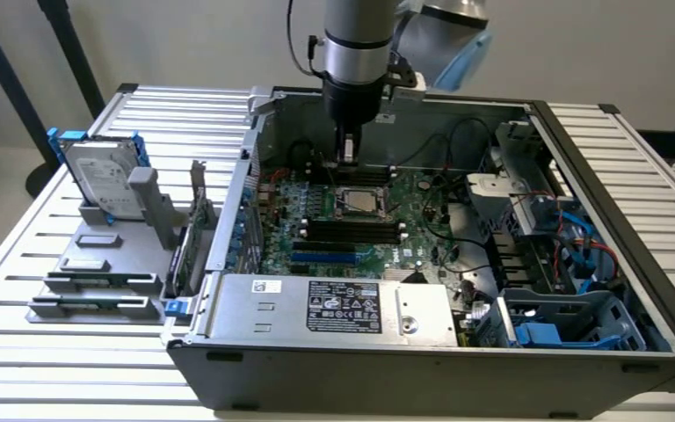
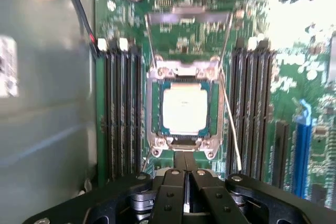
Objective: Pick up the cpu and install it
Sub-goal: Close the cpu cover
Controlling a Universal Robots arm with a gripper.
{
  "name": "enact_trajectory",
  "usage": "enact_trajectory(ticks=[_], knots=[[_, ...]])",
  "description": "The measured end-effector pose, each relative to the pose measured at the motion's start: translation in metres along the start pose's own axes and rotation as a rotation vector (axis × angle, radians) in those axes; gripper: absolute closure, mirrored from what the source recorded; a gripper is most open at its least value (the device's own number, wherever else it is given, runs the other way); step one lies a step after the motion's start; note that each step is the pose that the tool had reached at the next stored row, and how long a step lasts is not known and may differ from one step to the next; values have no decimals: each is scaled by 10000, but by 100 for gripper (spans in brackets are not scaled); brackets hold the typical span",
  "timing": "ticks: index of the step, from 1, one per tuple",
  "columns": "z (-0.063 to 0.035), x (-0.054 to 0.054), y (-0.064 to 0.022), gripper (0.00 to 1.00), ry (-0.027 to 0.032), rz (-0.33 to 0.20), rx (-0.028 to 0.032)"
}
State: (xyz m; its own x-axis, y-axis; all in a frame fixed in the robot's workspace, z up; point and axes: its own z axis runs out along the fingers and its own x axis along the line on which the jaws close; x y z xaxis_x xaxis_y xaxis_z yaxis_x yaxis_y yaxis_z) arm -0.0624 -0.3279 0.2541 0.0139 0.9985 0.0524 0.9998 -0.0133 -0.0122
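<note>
The cpu (image 2: 184, 108) lies flat, silver face up, in the socket (image 2: 151, 109) on the motherboard (image 1: 422, 230) inside the open computer case (image 1: 431, 374) on the desk (image 1: 32, 352). It is square, with its edges parallel to the memory slots (image 2: 119, 119) on both sides. The claw (image 2: 185, 156) is clenched on nothing, its tips just beside one socket edge, and the chip's top is uncovered.

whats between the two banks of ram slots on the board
The socket, with the cpu lying in it; the wrist view shows a slot bank on each side.
</note>
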Motion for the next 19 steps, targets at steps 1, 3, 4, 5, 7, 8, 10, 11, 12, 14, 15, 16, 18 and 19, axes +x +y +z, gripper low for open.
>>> enact_trajectory(ticks=[1, 3, 4, 5, 7, 8, 10, 11, 12, 14, 15, 16, 18, 19], knots=[[-39, 3, 42, 89, 0, -6, 15], [-98, 6, 127, 89, -1, -20, 39], [-116, 6, 171, 89, -2, -24, 47], [-127, 7, 216, 89, -3, -31, 53], [-132, 7, 306, 89, 0, -44, 58], [-133, 6, 355, 89, -2, -56, 60], [-135, 7, 445, 89, -3, -82, 62], [-135, 7, 488, 89, -3, -98, 63], [-135, 7, 531, 89, -3, -115, 64], [-136, 9, 619, 89, -2, -148, 65], [-136, 10, 663, 89, -2, -163, 66], [-137, 11, 711, 89, -3, -180, 68], [-139, 11, 797, 89, -6, -211, 70], [-139, 12, 840, 89, -5, -229, 71]])
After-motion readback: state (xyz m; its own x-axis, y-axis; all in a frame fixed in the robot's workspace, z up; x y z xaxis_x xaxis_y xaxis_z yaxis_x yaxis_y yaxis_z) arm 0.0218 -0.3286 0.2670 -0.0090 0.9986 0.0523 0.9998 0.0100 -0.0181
